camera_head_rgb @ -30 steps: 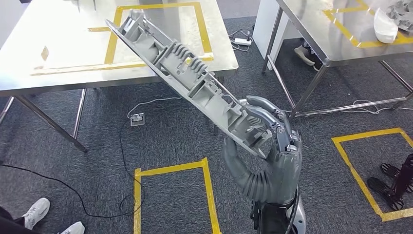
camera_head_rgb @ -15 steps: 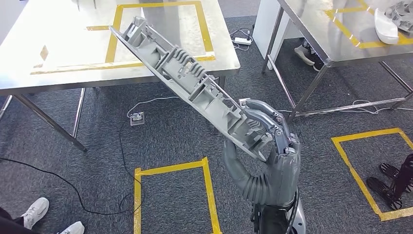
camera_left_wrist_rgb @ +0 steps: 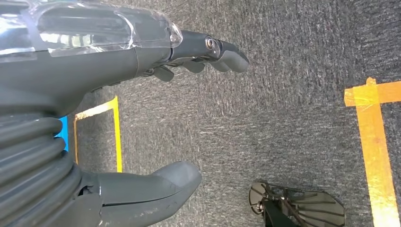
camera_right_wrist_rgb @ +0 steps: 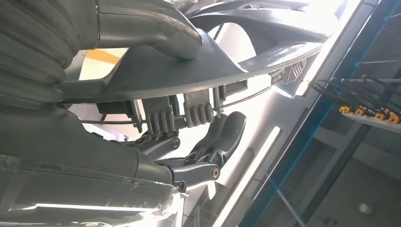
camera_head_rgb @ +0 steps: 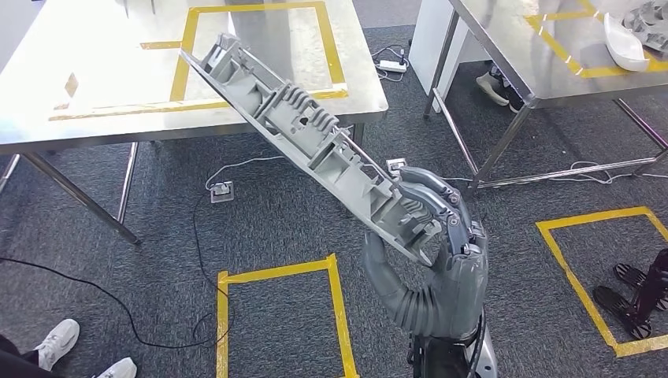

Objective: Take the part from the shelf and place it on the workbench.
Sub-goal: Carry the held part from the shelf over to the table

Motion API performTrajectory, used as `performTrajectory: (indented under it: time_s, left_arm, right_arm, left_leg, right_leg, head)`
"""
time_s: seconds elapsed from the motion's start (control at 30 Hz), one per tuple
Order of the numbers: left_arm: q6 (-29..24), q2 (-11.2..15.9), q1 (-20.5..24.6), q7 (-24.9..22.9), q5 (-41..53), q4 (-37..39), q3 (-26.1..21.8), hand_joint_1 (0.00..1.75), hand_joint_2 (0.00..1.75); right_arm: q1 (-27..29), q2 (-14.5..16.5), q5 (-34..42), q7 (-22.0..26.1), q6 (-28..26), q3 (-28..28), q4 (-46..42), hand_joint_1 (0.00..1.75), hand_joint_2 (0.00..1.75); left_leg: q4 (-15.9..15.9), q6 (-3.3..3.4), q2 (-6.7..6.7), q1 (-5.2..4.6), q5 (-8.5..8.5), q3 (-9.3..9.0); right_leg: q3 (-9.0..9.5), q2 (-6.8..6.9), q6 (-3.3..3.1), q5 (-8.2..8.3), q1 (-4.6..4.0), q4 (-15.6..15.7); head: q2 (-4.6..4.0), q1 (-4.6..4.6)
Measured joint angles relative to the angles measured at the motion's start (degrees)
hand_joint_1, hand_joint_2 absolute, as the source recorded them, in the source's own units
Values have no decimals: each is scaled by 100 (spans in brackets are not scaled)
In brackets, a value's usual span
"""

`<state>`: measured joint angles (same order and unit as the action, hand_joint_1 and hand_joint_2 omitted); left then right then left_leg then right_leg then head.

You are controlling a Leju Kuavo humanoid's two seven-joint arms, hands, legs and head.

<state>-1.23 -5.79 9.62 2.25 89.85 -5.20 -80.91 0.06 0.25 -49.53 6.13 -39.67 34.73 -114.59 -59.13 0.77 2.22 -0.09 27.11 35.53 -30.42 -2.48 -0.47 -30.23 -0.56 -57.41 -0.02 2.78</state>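
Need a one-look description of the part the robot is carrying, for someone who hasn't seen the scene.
Start at the steel workbench with yellow tape on top, upper left in the head view. Slanting down from its front edge to the right robot hand is a long grey plastic part, gripped at its lower end. Its ribbed, clip-studded inner face sets it apart from the white piece on the other table.

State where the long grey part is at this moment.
In the head view the long grey part is held up at a slant by the right robot hand at its lower end; its upper end lies in front of the steel workbench with yellow tape.
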Motion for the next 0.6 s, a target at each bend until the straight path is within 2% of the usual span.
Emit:
performTrajectory:
  time_s: [0.6]
  left_arm:
    - [-1, 2, 0, 16, 0, 0, 46, 0, 175]
  right_arm:
    - [30, 71, -7, 68, 2, -118, -3, 175, 175]
  left_leg:
    - [0, 0, 6, -1, 0, 0]
  right_leg:
    - [1, 1, 2, -1, 0, 0]
  head:
    - [0, 2]
